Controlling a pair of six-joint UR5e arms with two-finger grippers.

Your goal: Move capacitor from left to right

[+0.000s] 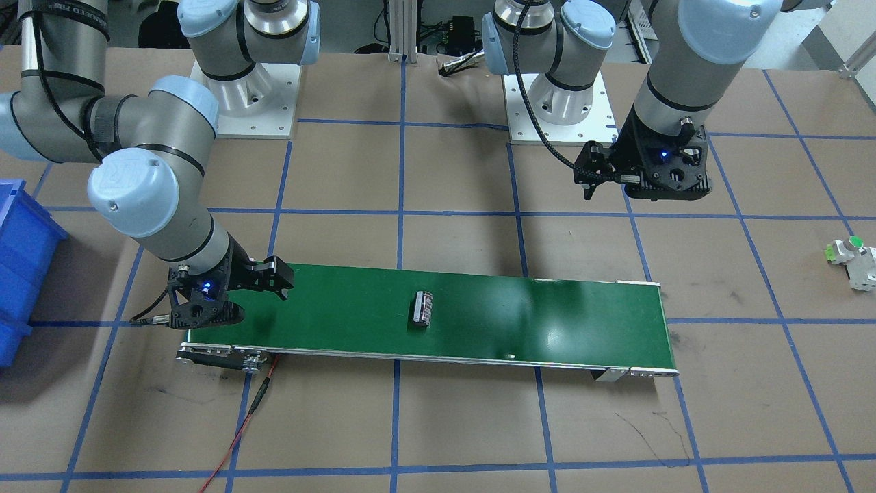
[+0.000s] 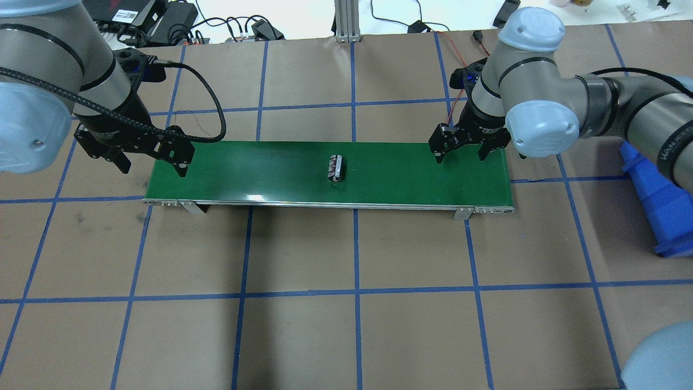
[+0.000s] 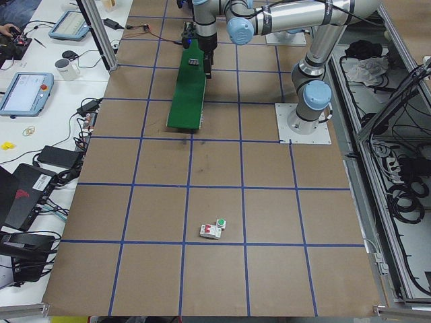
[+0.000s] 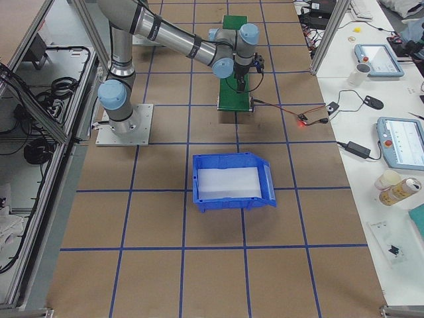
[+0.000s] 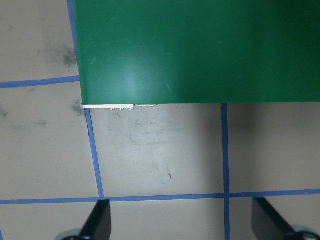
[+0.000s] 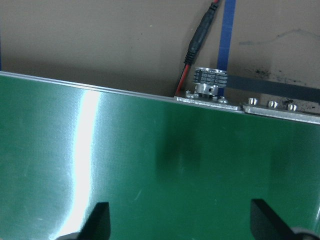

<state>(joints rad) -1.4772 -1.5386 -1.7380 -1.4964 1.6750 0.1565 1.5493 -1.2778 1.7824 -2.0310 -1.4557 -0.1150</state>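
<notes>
1 container: blue bin on the table past the robot's right end of the belt. The right side view shows only its pale floor inside. It is cut off at the frame edge in both the front and overhead views.

Capacitor lies on its side about mid-length of the green conveyor belt, well apart from both grippers and touched by neither.

Left gripper hangs at the belt's left end, fingers spread wide, nothing between them. Its wrist view shows the belt corner and taped paper under the 2 fingertips.

Right gripper hangs over the belt's right end, fingers also spread apart and holding nothing. Its wrist view shows green belt below and a red-black wire at the belt's roller end.

White-grey block with green button sits on the table far out on the robot's left, well apart from the belt.

Hard to see: the capacitor shows in neither wrist view and is too small to pick out in the 2 side views. Its sleeve markings are blurred.
</notes>
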